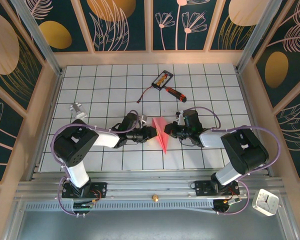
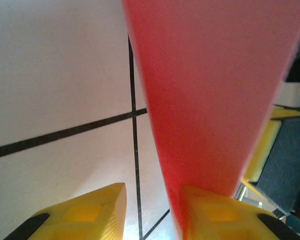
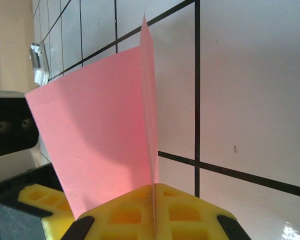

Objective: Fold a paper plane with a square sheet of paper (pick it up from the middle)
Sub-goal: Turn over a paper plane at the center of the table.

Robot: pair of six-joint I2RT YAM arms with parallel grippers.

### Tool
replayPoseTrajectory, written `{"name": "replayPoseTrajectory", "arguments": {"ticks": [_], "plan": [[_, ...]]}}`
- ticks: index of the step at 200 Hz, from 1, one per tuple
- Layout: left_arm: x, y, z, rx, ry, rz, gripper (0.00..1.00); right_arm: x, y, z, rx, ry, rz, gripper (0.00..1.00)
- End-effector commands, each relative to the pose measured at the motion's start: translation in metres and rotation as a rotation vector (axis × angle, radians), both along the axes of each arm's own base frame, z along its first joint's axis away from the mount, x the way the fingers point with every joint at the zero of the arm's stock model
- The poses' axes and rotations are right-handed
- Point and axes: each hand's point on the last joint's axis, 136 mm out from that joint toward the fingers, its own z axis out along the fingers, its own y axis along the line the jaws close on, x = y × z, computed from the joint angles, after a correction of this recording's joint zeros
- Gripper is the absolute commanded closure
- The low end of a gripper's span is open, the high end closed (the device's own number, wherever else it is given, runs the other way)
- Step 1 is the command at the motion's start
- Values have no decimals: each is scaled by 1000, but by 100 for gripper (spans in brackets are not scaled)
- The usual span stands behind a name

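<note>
Top view: the paper plane (image 1: 161,132) sits at the middle of the tiled worktop (image 1: 105,85), a slim pink-red dart with its narrow tip toward 6 o'clock and its wide end toward 12 o'clock. My right gripper (image 1: 171,131) meets it from 3 o'clock and my left gripper (image 1: 152,133) from 9 o'clock.

Right wrist view: my right gripper (image 3: 154,187) is closed on the paper plane (image 3: 105,130). The yellow fingers (image 3: 125,210) pinch its folded edge, and the sheet rises from them as two layers joined at a crease.

Left wrist view: my left gripper (image 2: 152,192) stands narrowly parted, with bare tile showing in the gap. The paper plane (image 2: 215,100) runs past its 3 o'clock finger (image 2: 210,212); I cannot tell whether they touch.

On the worktop beyond the plane, a black-and-orange card (image 1: 162,79) lies at 12 o'clock. A red-handled screwdriver (image 1: 176,92) lies at 1 o'clock, just beside the card. A small silver object (image 1: 77,109) lies at 10 o'clock, well apart.
</note>
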Motion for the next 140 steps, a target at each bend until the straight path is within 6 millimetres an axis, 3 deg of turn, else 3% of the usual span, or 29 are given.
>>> {"name": "replayPoseTrajectory", "arguments": {"ticks": [1, 28, 71, 140], "plan": [[8, -11, 10, -35, -45, -18, 75, 0, -1, 3, 26, -7, -9, 100], [12, -9, 13, -38, -57, -5, 90, 0, -7, -4, 0, 1, -31, 100], [18, 6, 11, 6, -67, 25, 100, 0, -19, -16, -27, 13, -63, 100], [19, 18, -6, 65, -37, 51, 100, 2, -21, -24, -22, 22, -73, 100]]}}
